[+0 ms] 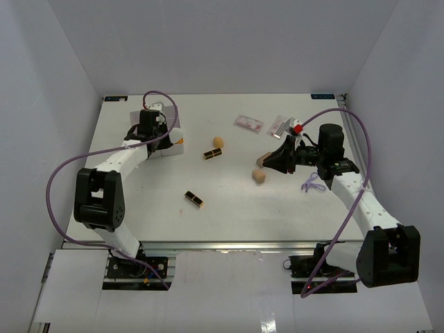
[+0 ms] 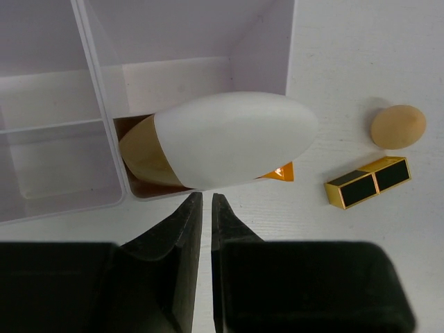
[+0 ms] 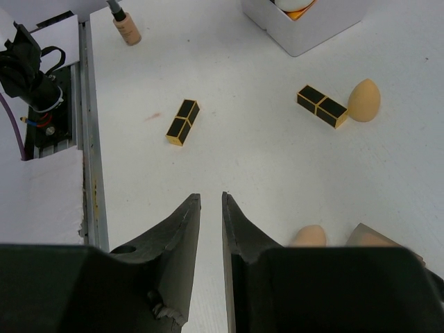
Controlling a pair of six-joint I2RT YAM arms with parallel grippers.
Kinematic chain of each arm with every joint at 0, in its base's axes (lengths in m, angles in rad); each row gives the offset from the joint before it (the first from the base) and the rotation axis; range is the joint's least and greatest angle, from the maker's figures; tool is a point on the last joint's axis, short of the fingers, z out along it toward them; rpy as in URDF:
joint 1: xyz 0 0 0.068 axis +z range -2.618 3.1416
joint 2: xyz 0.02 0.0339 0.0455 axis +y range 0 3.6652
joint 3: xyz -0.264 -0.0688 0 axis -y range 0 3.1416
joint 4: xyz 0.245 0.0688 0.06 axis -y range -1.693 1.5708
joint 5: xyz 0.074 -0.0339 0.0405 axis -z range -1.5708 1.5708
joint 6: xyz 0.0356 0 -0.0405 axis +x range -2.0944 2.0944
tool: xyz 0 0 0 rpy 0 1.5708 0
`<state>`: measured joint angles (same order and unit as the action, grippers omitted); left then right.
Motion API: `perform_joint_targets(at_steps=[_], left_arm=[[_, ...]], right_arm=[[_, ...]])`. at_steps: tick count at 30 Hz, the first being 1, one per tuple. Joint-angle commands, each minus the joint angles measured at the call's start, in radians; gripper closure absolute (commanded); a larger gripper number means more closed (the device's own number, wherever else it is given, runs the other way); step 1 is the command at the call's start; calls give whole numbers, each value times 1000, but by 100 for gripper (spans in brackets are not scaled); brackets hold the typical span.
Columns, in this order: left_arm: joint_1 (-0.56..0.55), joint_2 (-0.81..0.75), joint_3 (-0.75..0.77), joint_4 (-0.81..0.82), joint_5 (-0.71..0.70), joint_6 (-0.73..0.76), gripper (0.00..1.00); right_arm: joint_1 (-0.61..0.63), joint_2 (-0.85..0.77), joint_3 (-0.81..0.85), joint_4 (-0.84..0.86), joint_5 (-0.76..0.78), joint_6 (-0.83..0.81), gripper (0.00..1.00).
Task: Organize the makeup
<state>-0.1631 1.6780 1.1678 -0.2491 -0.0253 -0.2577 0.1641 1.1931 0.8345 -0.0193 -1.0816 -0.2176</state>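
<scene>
White flat table (image 1: 229, 208), matte, walled on three sides. White plastic compartmented box (image 3: 333, 24) sits at the far left. One black-and-gold square lipstick tube (image 1: 194, 200) lies alone near the front centre; a second black-and-gold lipstick tube (image 1: 214, 153) lies mid-table, with a beige egg-shaped sponge (image 1: 218, 141) just beside its far end. Another beige sponge (image 1: 259, 176) lies right of centre. Two clear flat packets (image 1: 248, 123) (image 1: 279, 125) lie toward the back. A tan bottle with black cap (image 3: 127, 28) lies by the near rail (seen only from the right wrist).
</scene>
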Motion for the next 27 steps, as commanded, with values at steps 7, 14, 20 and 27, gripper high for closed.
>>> perform_joint_targets(at_steps=[7, 14, 20, 27], left_arm=[[27, 48, 60, 58, -24, 25, 78], [33, 75, 69, 59, -18, 28, 78], [33, 36, 53, 54, 13, 19, 80], [34, -78, 7, 44, 79, 12, 80]], right_arm=[[-9, 15, -11, 39, -37, -13, 74], [-11, 20, -14, 39, -43, -14, 75], [-13, 22, -13, 38, -45, -14, 75], [-14, 20, -14, 39, -52, -14, 74]])
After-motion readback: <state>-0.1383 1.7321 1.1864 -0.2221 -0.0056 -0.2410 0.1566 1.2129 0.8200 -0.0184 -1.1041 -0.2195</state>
